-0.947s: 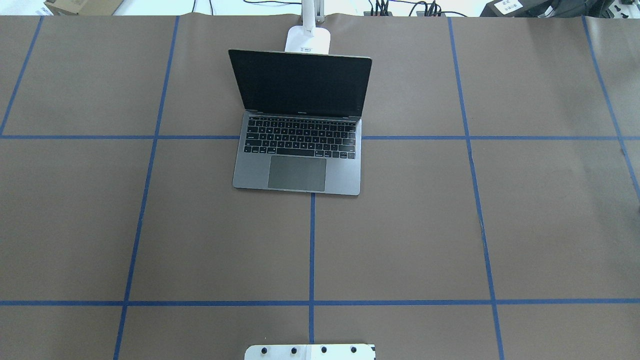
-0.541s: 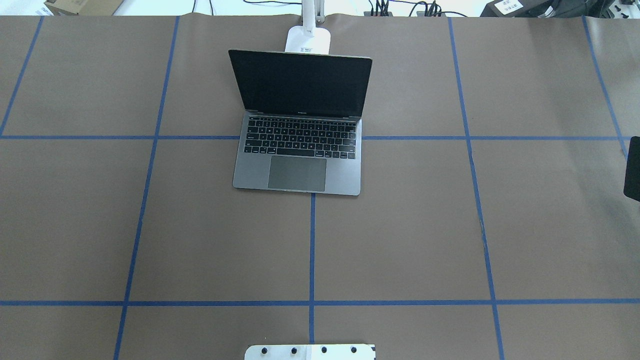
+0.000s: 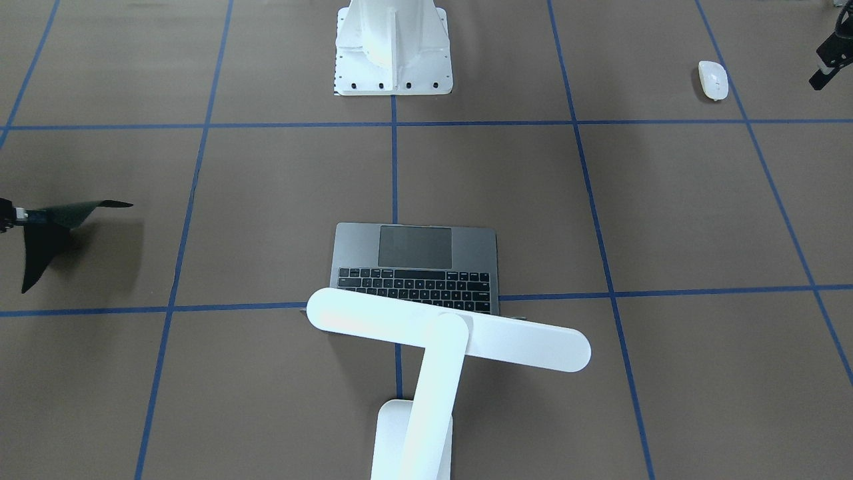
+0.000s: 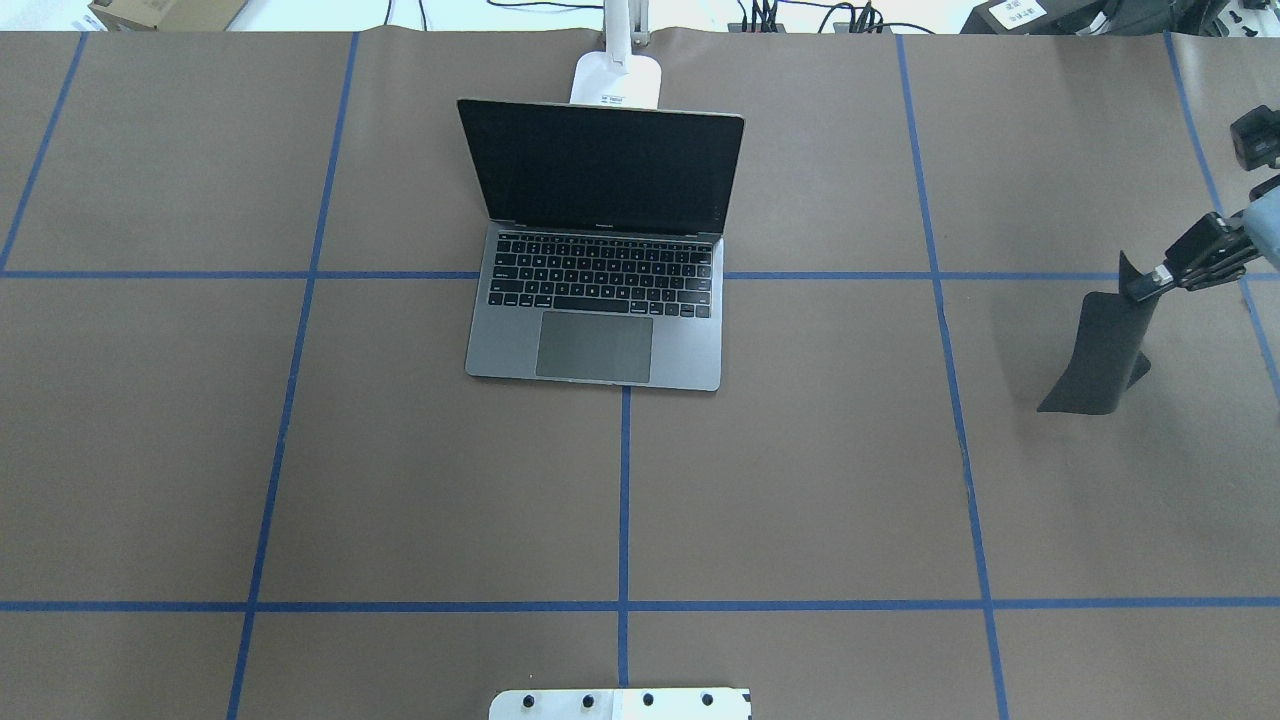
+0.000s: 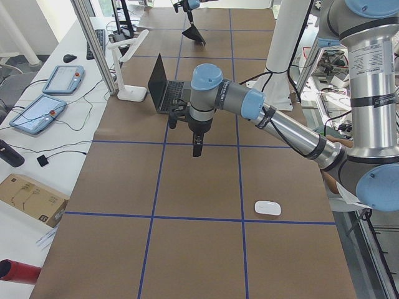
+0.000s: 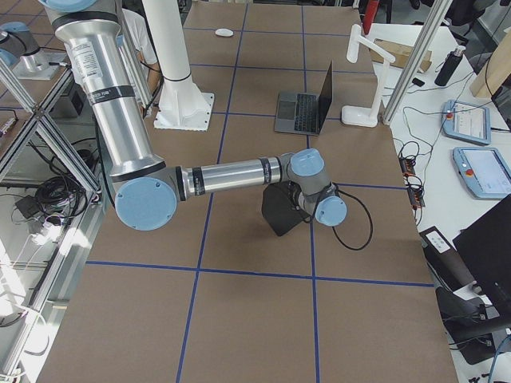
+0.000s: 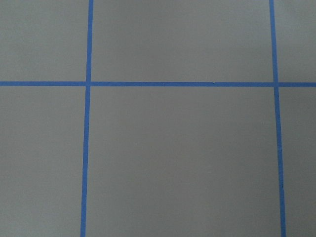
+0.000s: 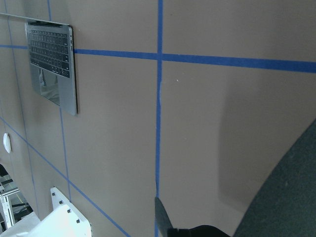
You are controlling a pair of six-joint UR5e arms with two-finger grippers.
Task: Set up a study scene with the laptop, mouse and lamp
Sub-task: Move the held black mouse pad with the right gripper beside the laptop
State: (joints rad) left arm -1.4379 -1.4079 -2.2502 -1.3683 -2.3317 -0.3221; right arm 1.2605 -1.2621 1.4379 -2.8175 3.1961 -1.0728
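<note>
Right gripper (image 4: 1152, 282) is clamped on the top edge of a thin black mouse pad (image 4: 1100, 350). The pad hangs limp at 3 o'clock of the open laptop (image 4: 598, 300), well apart. Lamp (image 3: 448, 333) stands at 12 o'clock, just behind the screen. Mouse (image 3: 713, 80) lies at 8 o'clock from the robot's side, near the left gripper (image 5: 197, 148), whose opening cannot be determined. Risk: the pad's lower edge may catch the table (image 4: 800, 480) and fold under during lay-down; the one-edge pinch may slip

Bright, even light; sharp frames.
The lamp (image 3: 446, 333) blows out white; a soft shadow falls beside the black pad (image 4: 1100, 350).
</note>
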